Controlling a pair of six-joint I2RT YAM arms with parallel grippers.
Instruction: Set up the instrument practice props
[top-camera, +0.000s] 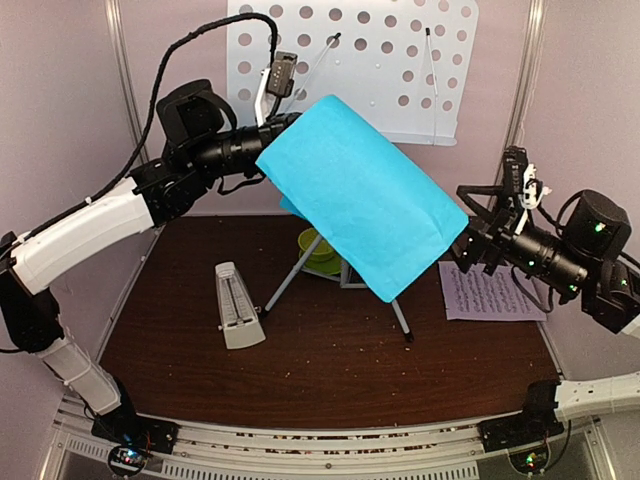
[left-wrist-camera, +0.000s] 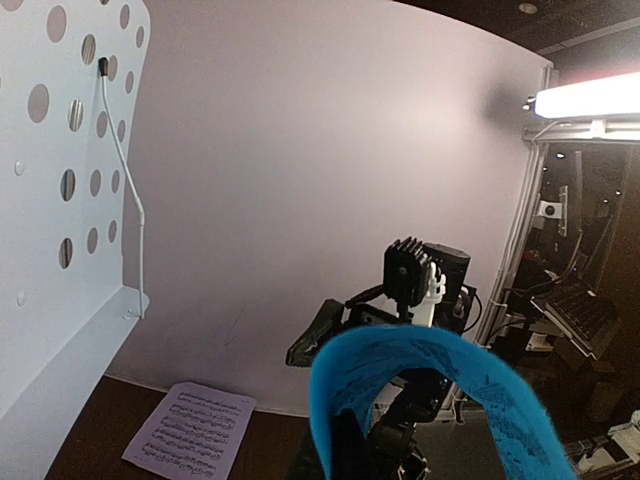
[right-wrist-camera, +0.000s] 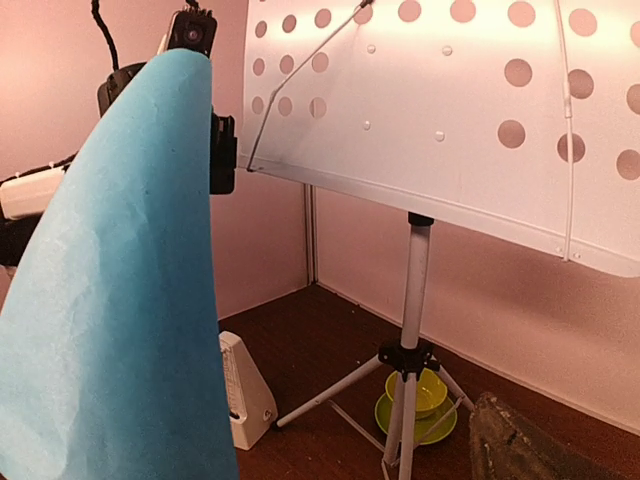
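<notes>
Left hand (top-camera: 263, 150) pinches matte, curved blue sheet (top-camera: 360, 195); right hand (top-camera: 476, 228) gapes open.

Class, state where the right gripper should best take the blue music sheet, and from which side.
Probably the free right-hand corner of the blue sheet, approached from the right, edge-on. The left gripper pinches its far-left end, so the sheet droops toward the open right gripper, presenting a thin edge there.
</notes>
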